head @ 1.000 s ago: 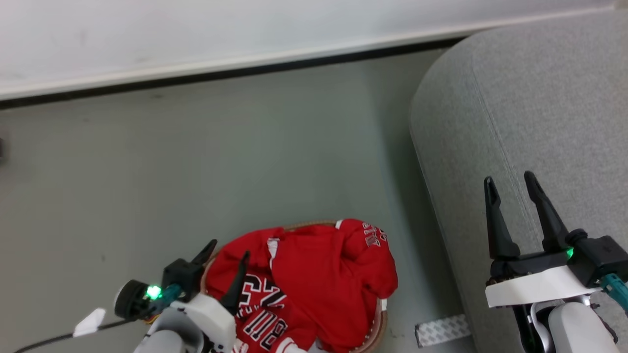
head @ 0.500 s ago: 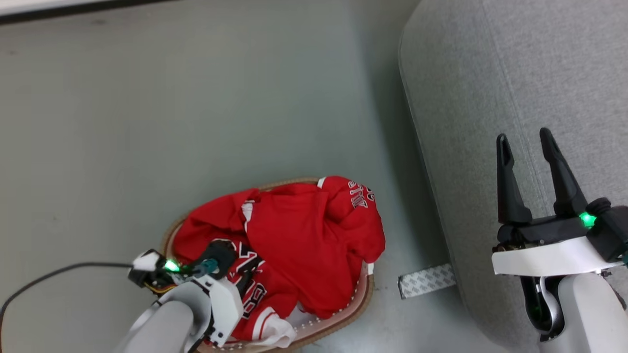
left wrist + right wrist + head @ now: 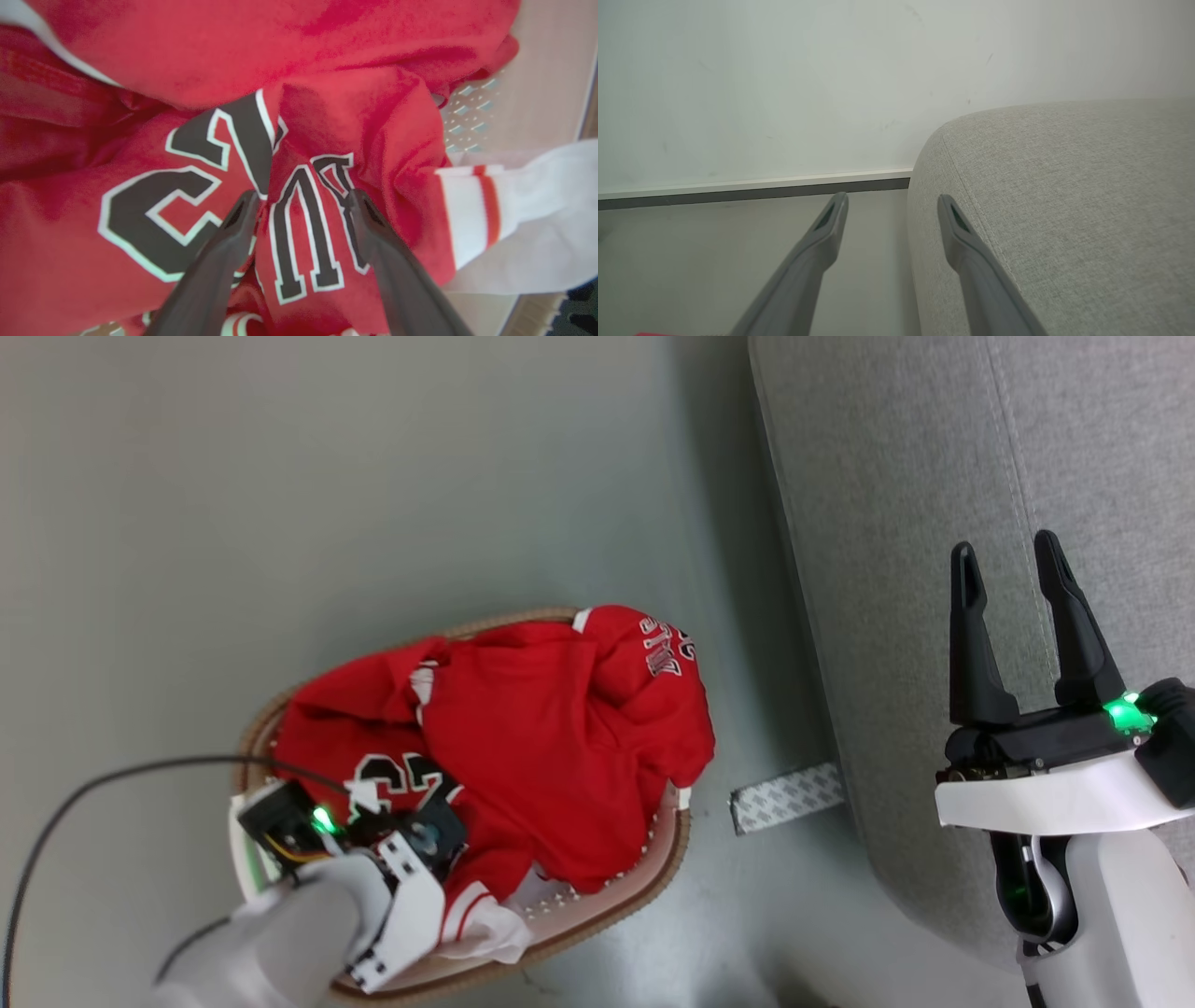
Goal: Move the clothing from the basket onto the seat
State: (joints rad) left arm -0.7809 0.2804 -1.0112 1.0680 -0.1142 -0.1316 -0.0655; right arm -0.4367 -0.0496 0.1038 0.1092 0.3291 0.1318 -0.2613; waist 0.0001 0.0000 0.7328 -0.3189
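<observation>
The red clothing with white trim and dark lettering is heaped in the white basket, whose brown rim shows on the floor. My left wrist hangs over the heap's near side, its fingers hidden below it. In the left wrist view my left gripper is open, its tips down at the lettered red cloth; I cannot tell whether they touch it. The light grey seat fills the right. My right gripper stands open and holds nothing above the seat's edge.
A patterned strip of tape lies on the floor between basket and seat. A black cable curves across the floor at the left. In the right wrist view a pale wall and baseboard stand beyond the seat.
The camera has tilted down, so the whole picture has shifted up. My left gripper has swung from pointing forward over the basket's left edge to pointing down into the clothing. The right gripper stays open.
</observation>
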